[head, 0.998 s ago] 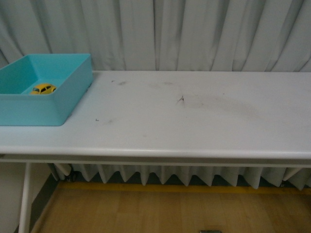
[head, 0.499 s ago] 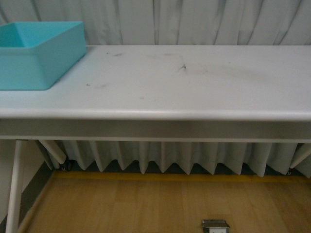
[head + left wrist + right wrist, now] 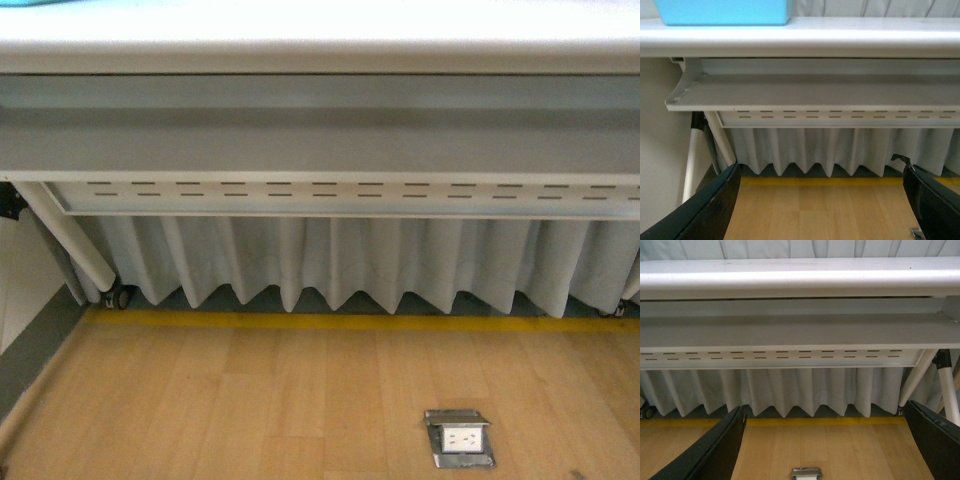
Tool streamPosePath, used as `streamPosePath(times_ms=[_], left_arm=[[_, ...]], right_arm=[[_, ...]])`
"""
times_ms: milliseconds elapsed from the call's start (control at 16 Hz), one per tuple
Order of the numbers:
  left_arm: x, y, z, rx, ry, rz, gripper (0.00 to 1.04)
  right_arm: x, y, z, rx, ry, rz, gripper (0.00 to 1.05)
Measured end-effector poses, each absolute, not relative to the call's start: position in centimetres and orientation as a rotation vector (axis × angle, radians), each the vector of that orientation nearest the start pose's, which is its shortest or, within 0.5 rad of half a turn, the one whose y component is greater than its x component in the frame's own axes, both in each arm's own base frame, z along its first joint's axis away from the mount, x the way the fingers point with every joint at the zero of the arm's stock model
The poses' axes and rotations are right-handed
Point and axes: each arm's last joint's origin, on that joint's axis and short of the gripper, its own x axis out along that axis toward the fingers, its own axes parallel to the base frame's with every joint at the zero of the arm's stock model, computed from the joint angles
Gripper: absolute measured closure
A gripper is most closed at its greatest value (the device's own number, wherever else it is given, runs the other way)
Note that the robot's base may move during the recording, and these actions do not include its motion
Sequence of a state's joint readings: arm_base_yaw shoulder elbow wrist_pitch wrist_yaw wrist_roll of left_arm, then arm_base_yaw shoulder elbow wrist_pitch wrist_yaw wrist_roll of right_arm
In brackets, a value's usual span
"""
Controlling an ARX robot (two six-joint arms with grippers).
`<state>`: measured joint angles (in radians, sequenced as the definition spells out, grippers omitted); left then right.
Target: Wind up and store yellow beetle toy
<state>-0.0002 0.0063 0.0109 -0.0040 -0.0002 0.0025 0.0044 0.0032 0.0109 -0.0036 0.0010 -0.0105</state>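
Observation:
The yellow beetle toy is out of view in every frame. The turquoise bin (image 3: 725, 12) shows only as its outer wall on the white table (image 3: 805, 37) in the left wrist view; its inside is hidden. My left gripper (image 3: 822, 210) hangs below the table's edge, open, with only wooden floor between its black fingers (image 3: 710, 207). My right gripper (image 3: 825, 450) is likewise open and below the table (image 3: 800, 277), with nothing between its fingers (image 3: 715, 452). Neither arm appears in the front view.
The table's underside rail (image 3: 320, 130) and slotted panel (image 3: 340, 190) fill the upper front view. A slanted table leg with a castor (image 3: 75, 250) stands left. White curtain (image 3: 350, 260), wooden floor (image 3: 250, 400) and a metal floor socket (image 3: 458, 438) lie below.
The front view has dropped steadily from the tabletop to beneath it. The turquoise bin with the yellow toy inside, seen a second ago, has slid out of the top of the frame.

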Motion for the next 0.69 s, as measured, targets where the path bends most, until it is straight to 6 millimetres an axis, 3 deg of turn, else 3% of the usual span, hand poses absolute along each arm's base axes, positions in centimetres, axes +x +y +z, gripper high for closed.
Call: streamPosePath(times_ms=[686], left_arm=[[9.74,0.00,16.62,0.002,0.001,0.000,0.07]], right_arm=[[9.72,0.04,16.65,-0.011,-0.003,0.004,0.07]])
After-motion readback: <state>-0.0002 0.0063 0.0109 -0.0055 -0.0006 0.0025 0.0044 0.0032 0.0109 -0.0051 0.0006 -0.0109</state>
